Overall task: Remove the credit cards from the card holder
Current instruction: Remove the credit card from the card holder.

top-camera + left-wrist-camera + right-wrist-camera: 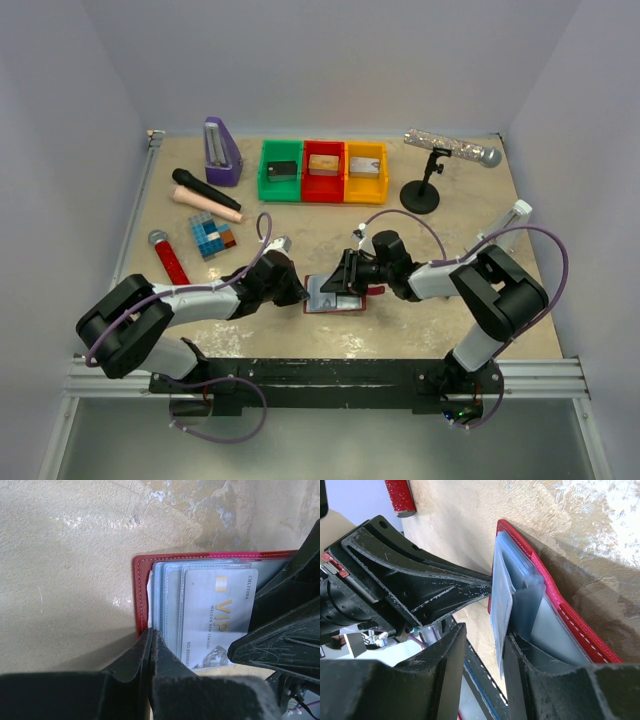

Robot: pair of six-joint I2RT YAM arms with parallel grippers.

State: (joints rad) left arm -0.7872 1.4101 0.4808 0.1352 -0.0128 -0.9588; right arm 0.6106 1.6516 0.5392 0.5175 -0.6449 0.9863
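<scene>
The dark red card holder (322, 307) lies open on the table between both arms. Its red cover (141, 590) frames pale blue-grey sleeves, and one sleeve holds a silvery VIP credit card (217, 610). My left gripper (151, 634) is shut, pinching the holder's left edge where the sleeves meet the cover; from above it sits at the holder's left side (298, 290). My right gripper (485, 632) stands open over the holder's right side (345, 278). A pale card sleeve (501, 595) hangs between its fingers against the right one, which reaches in among the sleeves beside the red cover (555, 600).
At the back stand green (263, 172), red (322, 194) and yellow (365, 194) trays, a purple metronome (221, 152) and a microphone stand (420, 195). To the left lie a black microphone (205, 188), a red microphone (168, 255) and a blue-and-brown tiled block (212, 237).
</scene>
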